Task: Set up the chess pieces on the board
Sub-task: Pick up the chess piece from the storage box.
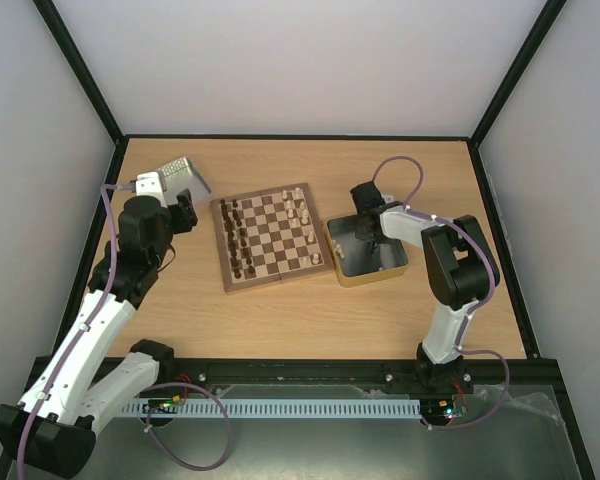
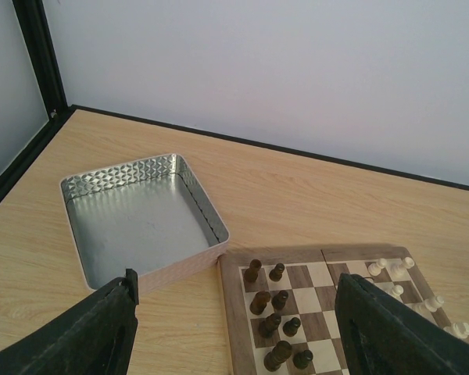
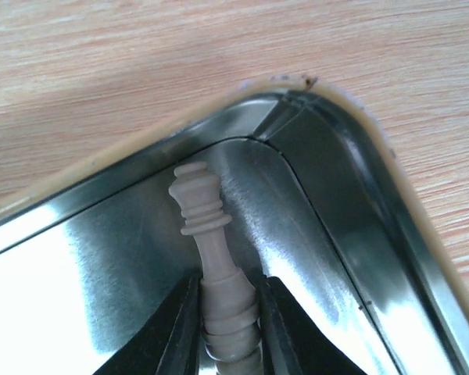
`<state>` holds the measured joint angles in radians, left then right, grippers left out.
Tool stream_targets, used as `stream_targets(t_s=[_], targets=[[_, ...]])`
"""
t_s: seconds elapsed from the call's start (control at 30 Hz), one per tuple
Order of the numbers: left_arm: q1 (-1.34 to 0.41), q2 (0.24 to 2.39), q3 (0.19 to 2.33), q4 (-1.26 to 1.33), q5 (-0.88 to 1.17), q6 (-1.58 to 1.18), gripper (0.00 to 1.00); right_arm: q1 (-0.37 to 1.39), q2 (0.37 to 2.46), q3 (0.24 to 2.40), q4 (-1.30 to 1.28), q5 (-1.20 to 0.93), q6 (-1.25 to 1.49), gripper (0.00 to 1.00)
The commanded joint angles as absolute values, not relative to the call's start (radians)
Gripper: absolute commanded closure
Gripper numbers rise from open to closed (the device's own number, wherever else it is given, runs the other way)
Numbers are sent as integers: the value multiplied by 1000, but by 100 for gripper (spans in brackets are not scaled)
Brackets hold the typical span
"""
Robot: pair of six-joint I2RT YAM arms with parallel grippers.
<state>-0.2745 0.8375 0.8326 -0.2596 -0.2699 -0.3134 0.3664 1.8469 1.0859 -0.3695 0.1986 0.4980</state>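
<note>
The board lies mid-table, with dark pieces along its left side and several cream chess pieces along its right. In the right wrist view a tall cream piece lies in a corner of the gold-rimmed tin. My right gripper is shut on that piece's base, inside the tin. My left gripper hangs open above the board's far-left corner, holding nothing.
A silver tin with nothing in it sits against the board's far-left corner, also seen from above. Black frame rails and grey walls enclose the wooden table.
</note>
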Motion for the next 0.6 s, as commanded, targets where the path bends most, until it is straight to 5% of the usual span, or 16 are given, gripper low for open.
stream_targets(t_s=[0.0, 0.33, 0.57], targets=[[-269, 830, 822, -241, -275, -301, 29, 350, 1871, 1079, -367, 206, 514, 82], [-269, 849, 828, -231, -207, -301, 28, 348, 1757, 1031, -361, 168, 514, 91], [-269, 920, 863, -214, 59, -294, 27, 349, 1546, 925, -321, 51, 512, 90]])
